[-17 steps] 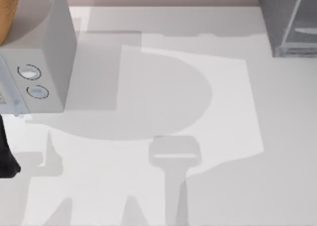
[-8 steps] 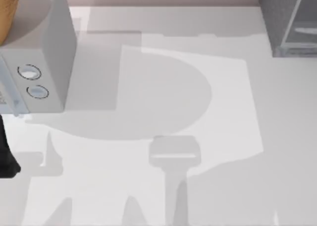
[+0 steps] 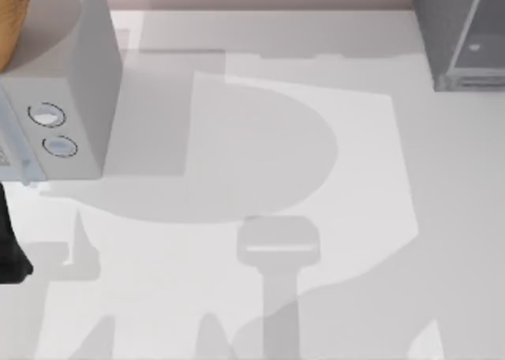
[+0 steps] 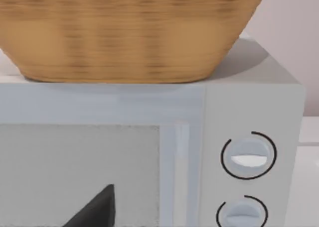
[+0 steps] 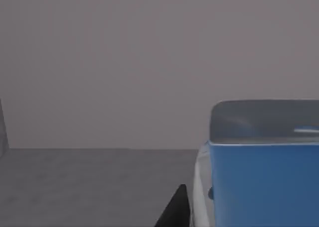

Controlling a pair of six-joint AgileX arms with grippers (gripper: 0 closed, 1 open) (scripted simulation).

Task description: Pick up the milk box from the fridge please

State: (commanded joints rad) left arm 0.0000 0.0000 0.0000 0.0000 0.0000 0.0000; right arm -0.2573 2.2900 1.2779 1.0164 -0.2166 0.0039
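In the right wrist view one dark finger tip (image 5: 175, 209) juts up from the lower edge, cut off, just beside the milk box (image 5: 264, 184); its partner is out of frame, so whether the right gripper's fingers are apart or closed on the carton cannot be told. The milk box is also cropped: a bright blue face, a paler grey flap above it and a white edge on the side nearest the finger. It sits on a dark-grey floor with a flat dark-grey wall behind, the inside of the fridge (image 5: 99, 67). From above, the fridge (image 3: 450, 36) is a dark-grey cabinet at the table's far right corner, cut off by the frame, with a pale glassy panel edged by a thin light frame. In the left wrist view a dark finger tip (image 4: 97, 209) points at a light-grey box with two round dials (image 4: 249, 117), and a woven tan basket (image 4: 129, 33) rests on top; the left fingers' spacing cannot be told. The white table (image 3: 252, 297) carries soft shadows.
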